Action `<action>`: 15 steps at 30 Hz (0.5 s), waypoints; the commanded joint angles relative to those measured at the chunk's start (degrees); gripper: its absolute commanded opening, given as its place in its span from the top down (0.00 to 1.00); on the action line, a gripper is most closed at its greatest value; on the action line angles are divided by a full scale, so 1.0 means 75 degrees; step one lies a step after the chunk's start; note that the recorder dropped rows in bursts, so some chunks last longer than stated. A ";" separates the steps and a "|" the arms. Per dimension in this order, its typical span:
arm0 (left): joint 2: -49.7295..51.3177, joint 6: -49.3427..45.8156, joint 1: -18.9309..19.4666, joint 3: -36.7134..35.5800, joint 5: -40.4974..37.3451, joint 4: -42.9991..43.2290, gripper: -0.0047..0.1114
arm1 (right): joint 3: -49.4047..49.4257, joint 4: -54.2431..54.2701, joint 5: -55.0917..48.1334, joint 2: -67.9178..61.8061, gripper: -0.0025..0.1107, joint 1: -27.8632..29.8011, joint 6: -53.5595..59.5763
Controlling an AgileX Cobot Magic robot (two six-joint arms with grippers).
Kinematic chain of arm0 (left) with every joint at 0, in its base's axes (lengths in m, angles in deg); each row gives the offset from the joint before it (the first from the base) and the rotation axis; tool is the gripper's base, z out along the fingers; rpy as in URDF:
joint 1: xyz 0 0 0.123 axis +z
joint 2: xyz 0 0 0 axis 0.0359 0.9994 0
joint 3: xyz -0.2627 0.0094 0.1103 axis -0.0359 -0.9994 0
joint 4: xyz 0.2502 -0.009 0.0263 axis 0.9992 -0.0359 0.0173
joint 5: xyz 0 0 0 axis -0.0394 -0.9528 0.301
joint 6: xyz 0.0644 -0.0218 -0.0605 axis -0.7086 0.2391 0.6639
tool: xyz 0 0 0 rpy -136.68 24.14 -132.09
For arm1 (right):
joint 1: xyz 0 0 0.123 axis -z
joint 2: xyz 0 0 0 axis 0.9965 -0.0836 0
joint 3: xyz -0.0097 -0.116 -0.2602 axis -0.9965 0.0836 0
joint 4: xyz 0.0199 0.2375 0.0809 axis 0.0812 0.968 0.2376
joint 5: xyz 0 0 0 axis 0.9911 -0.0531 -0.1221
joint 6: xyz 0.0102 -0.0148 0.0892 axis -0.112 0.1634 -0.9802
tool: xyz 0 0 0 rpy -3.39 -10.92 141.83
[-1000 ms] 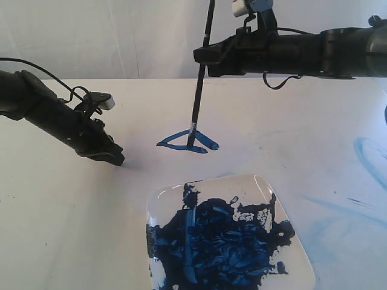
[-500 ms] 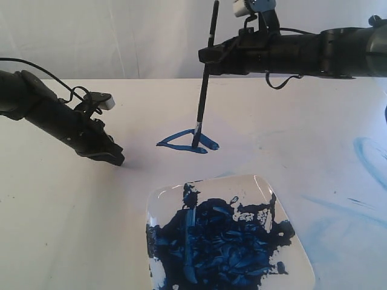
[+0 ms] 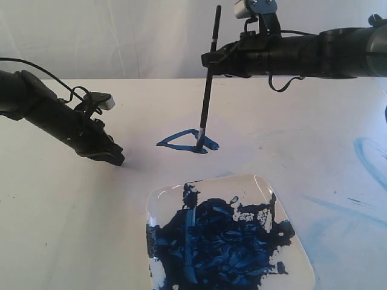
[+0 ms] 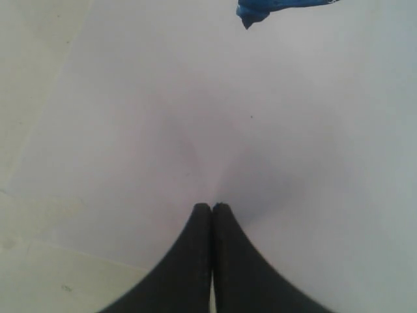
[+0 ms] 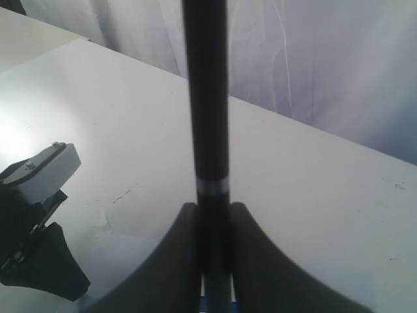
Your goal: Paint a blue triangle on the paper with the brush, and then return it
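**Brush tip on the triangle's right corner**

Brush [image 3: 207,90] stands nearly upright in the upper centre of the exterior view, its top leaning slightly right. The right gripper [image 3: 210,59] is clamped on the black handle, reaching in from the right side of the frame. In the right wrist view the two fingers sit on either side of the handle, just below its narrow silver band [image 5: 214,184]. The bristle end meets the blue triangle [image 3: 181,147], a small flattened outline in dark paint at mid-frame, touching it close to its right corner.

The left gripper [image 3: 113,158] sits at the left of the frame, well apart from the triangle. Its jaws are pressed together, with the tips down on the paper [image 4: 163,117]. The left wrist view shows the paper's edge against the creamier bench [image 4: 26,52].

A square white plate [image 3: 260,184] lies at the lower centre, nearer the camera than the triangle, and is mostly covered by a dark-blue paint blob [image 3: 217,241]. Faint light-blue smears [image 3: 369,154] mark the bench at the right edge.
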 commanded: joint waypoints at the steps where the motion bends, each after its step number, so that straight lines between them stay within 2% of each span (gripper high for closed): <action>1: 0.0001 0.0025 -0.0018 0.0011 -0.0126 -0.0149 0.96 | 0.0003 -0.0175 0.0077 0.0015 0.98 0.0059 -0.0138; 15: 0.0001 0.0025 -0.0018 0.0011 -0.0137 -0.0149 0.96 | 0.0003 -0.0175 0.0606 0.0116 0.98 0.0089 -0.0300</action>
